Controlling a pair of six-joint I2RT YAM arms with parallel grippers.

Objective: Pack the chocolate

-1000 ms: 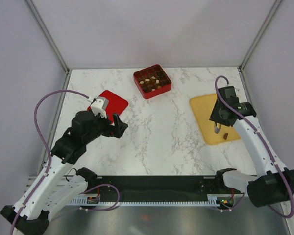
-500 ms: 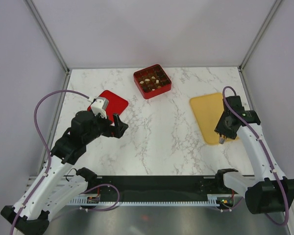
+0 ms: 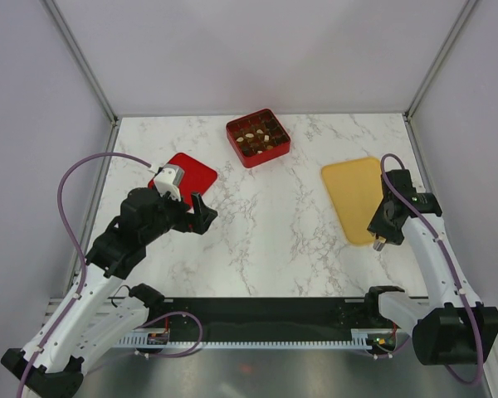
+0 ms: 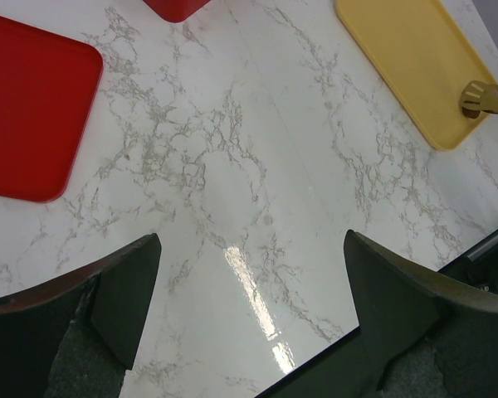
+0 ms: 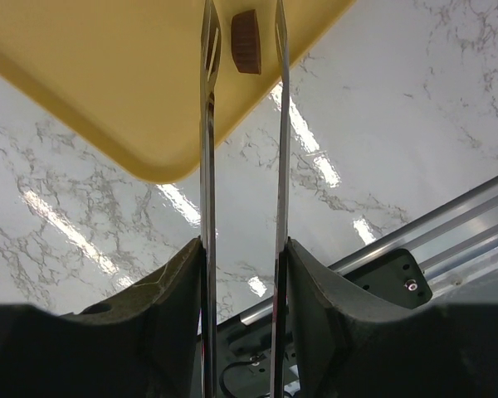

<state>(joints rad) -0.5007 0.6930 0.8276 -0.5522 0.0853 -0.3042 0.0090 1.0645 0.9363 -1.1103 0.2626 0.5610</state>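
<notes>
One dark brown chocolate [image 5: 246, 41] lies on the yellow tray [image 5: 108, 75], near its front corner. My right gripper [image 5: 242, 249] is shut on thin metal tongs [image 5: 208, 124]. The tongs' two blades stand apart on either side of that piece, with a gap on each side. From above, my right gripper [image 3: 380, 240] hangs over the tray's near right corner and hides the piece. Several more chocolate pieces fill the red gridded box [image 3: 258, 138] at the back. My left gripper [image 3: 201, 214] hovers wide open over bare marble [image 4: 253, 257].
A flat red lid [image 3: 187, 174] lies left of centre, just behind the left gripper. The yellow tray [image 3: 354, 195] is at the right. The table's front edge and a black rail [image 5: 382, 265] run just below the right gripper. Walls enclose the table.
The right arm has swung toward the tray's near right corner. The chocolate piece that showed beside it from above is now under the gripper. The left arm has not moved.
</notes>
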